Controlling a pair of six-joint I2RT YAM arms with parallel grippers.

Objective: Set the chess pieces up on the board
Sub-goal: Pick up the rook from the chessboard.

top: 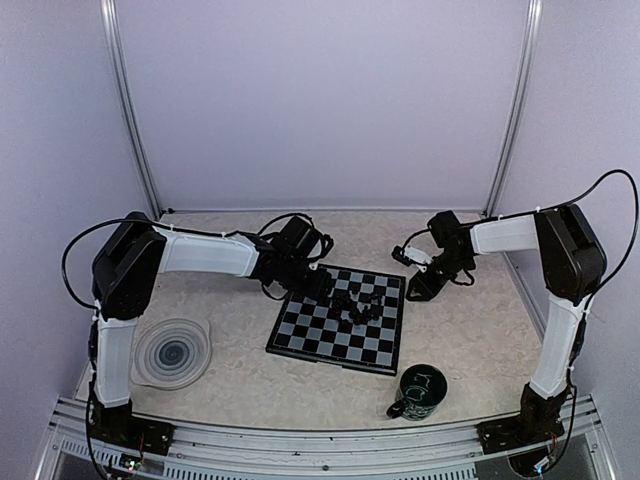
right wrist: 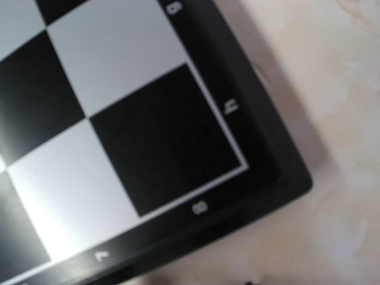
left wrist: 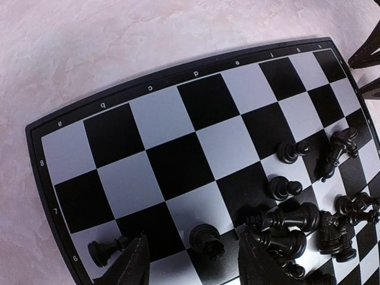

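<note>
The board (top: 320, 340) lies mid-table with the black chess pieces (top: 360, 300) heaped on its far right part, most of them lying on their sides. In the left wrist view, my left gripper (left wrist: 193, 264) is open low over the board (left wrist: 172, 160). Its fingers (left wrist: 127, 264) straddle one upright piece (left wrist: 208, 240) with a gap on each side. A pawn (left wrist: 104, 249) lies just left of them, and the heap (left wrist: 297, 228) is to the right. My right gripper (top: 418, 288) hovers at the board's far right corner (right wrist: 148, 136). Its fingers (left wrist: 365, 56) stand apart, holding nothing.
A dark green mug (top: 418, 393) stands in front of the board's near right corner. A round grey spiral plate (top: 172, 352) lies at the near left. White walls and metal posts close the back and sides.
</note>
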